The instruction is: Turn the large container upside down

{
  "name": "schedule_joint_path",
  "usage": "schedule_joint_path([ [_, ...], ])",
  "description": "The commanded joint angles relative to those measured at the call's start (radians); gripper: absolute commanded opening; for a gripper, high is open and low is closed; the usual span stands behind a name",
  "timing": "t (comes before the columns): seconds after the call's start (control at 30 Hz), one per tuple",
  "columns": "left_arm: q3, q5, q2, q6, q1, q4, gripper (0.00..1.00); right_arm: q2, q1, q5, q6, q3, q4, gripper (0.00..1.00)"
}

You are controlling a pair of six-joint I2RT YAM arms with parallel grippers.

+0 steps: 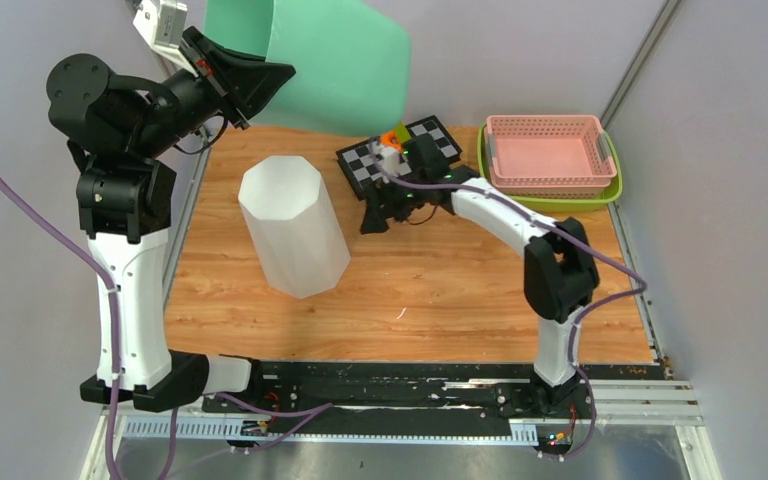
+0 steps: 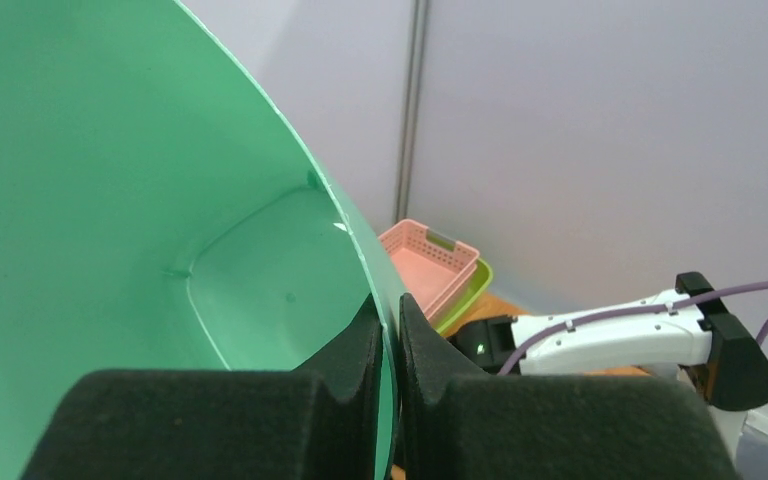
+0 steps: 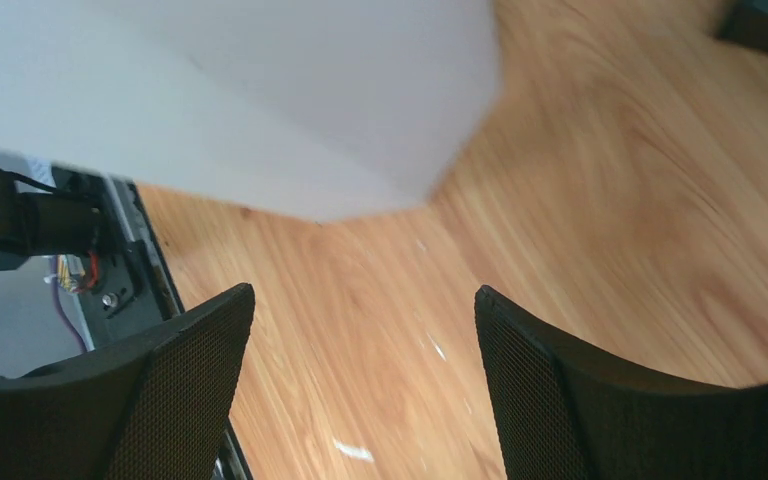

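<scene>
- The left gripper (image 1: pixel 272 72) was clamped on the rim of the large green container (image 1: pixel 340 60), one finger inside the wall and one outside, a pinch that lets the wrist roll it over.
- That container hung in the air above the table's (image 1: pixel 440 285) far left corner, tipped on its side.
- The right gripper (image 1: pixel 373 218) was low with its jaws spread and empty, facing the white faceted container (image 1: pixel 293 225), moving fast.
- The flip looked partway done.
</scene>
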Motion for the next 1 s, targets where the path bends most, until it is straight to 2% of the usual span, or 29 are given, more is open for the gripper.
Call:
schedule_joint_path([
  [0.0,0.025,0.083,0.008,-0.077,-0.009,0.181,0.00,-0.191,-0.178,0.078,-0.059,-0.131,-0.119,0.84],
  [0.13,0.011,0.110,0.031,-0.093,-0.049,0.207,0.00,-0.350,-0.351,0.136,-0.081,-0.249,-0.143,0.84],
  [0.27,0.011,0.089,0.062,0.000,-0.139,0.130,0.00,-0.502,-0.492,0.204,-0.082,-0.322,-0.151,0.84],
  [0.37,-0.001,0.058,0.085,0.096,-0.225,0.048,0.00,-0.595,-0.568,0.319,-0.076,-0.351,-0.151,0.84],
  [0.6,-0.055,-0.054,0.150,0.374,-0.450,-0.196,0.00,-0.771,-0.683,0.522,-0.079,-0.360,-0.121,0.86],
  [0.77,-0.155,-0.116,0.157,0.466,-0.565,-0.247,0.00,-0.867,-0.730,0.597,-0.089,-0.374,-0.082,0.88],
  [0.97,-0.254,-0.248,0.171,0.596,-0.712,-0.292,0.00,-0.948,-0.750,0.596,-0.072,-0.427,-0.028,0.89],
])
